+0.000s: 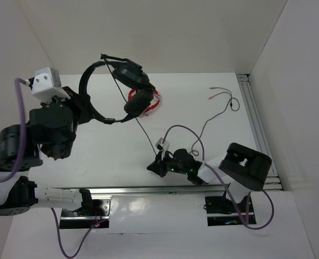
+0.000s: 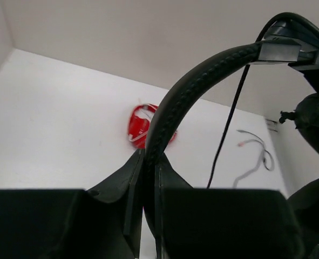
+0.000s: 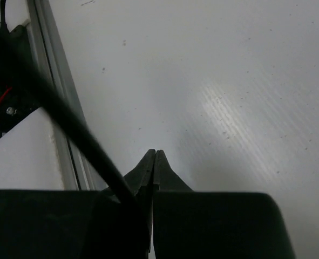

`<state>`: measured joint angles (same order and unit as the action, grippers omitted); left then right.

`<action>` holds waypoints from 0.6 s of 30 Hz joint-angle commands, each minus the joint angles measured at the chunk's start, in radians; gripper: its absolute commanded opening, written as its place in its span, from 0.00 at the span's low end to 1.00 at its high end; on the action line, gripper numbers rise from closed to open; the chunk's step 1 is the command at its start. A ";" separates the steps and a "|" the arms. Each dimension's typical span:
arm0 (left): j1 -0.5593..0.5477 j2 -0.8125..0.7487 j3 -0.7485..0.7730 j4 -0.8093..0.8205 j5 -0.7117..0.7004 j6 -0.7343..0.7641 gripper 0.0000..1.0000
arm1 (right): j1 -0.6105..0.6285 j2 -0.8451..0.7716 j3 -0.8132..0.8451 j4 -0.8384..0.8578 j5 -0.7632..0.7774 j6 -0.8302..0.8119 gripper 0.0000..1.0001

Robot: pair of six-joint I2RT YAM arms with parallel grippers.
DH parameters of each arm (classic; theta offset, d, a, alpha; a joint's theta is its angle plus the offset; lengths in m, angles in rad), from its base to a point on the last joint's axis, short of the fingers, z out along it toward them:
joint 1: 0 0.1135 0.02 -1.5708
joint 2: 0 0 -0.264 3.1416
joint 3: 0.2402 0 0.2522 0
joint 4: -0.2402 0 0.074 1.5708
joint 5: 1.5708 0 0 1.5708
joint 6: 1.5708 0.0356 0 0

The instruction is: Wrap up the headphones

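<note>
Overhead view. The left tool [image 1: 86, 105] is closed on the thin headband of the headphones [image 1: 131, 73] and holds them off the surface [image 1: 94, 151], toward the back wall [image 1: 175, 38]. The earcups hang over the red headphones [image 1: 156, 102], which lie flat. The cable [image 1: 143, 132] drops from the headset to the right tool [image 1: 156, 166], which sits low by the rail [image 1: 148, 189] at the near edge. Its tail runs on toward the right-hand rail [image 1: 256, 124].

Left wrist view. The fingers [image 2: 131, 183] pinch the headband.

Right wrist view. The right tool [image 3: 155, 154] has its jaws pressed together. A dark cable [image 3: 67, 116] ends at its left finger, but whether it is pinched cannot be told. Bare surface spreads ahead.
</note>
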<state>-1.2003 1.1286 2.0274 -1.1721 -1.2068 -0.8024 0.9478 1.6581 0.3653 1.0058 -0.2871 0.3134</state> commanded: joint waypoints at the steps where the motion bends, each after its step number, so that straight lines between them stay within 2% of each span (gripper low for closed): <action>1: 0.001 -0.036 -0.141 0.399 -0.259 0.327 0.00 | 0.121 -0.142 -0.035 -0.048 0.244 -0.008 0.00; 2: 0.001 -0.064 -0.245 0.927 -0.363 0.518 0.00 | 0.164 -0.226 -0.035 -0.140 0.384 0.001 0.00; 3: 0.001 -0.094 -0.359 1.206 -0.355 0.959 0.00 | 0.257 -0.271 -0.035 -0.188 0.447 0.012 0.00; 4: 0.081 -0.146 -0.515 1.390 -0.303 1.068 0.00 | 0.307 -0.314 -0.035 -0.234 0.515 0.012 0.00; 5: 0.100 -0.147 -0.557 1.612 -0.300 1.204 0.00 | 0.407 -0.387 -0.022 -0.328 0.667 0.022 0.00; 6: 0.100 -0.147 -0.574 1.593 -0.300 1.206 0.00 | 0.452 -0.418 -0.010 -0.384 0.730 0.032 0.00; 8: 0.111 -0.101 -0.504 1.341 -0.300 1.031 0.00 | 0.526 -0.477 0.041 -0.478 0.811 0.053 0.00; 9: 0.111 -0.073 -0.468 1.203 -0.300 0.868 0.00 | 0.555 -0.477 0.062 -0.560 0.866 0.062 0.00; 10: 0.120 -0.047 -0.441 1.099 -0.300 0.856 0.00 | 0.610 -0.477 0.085 -0.602 0.900 0.072 0.00; 12: 0.120 0.009 -0.462 1.223 -0.300 0.955 0.00 | 0.647 -0.468 0.155 -0.698 0.962 0.081 0.00; 13: 0.134 0.023 -0.519 1.326 -0.300 1.115 0.00 | 0.675 -0.459 0.176 -0.720 0.979 0.081 0.00; 14: 0.134 0.037 -0.545 1.553 -0.300 1.199 0.00 | 0.684 -0.459 0.207 -0.734 0.990 0.081 0.00; 15: 0.143 0.071 -0.565 1.654 -0.300 1.349 0.00 | 0.684 -0.445 0.219 -0.759 1.012 0.081 0.00; 17: 0.166 0.105 -0.590 1.747 -0.300 1.405 0.00 | 0.695 -0.445 0.250 -0.786 1.042 0.081 0.00; 18: 0.185 0.118 -0.601 1.708 -0.300 1.393 0.00 | 0.706 -0.445 0.260 -0.805 1.074 0.081 0.00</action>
<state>-1.0519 1.2110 1.4471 0.2741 -1.4914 0.4007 1.6356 1.2087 0.5632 0.3199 0.6247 0.3748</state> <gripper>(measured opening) 0.207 0.008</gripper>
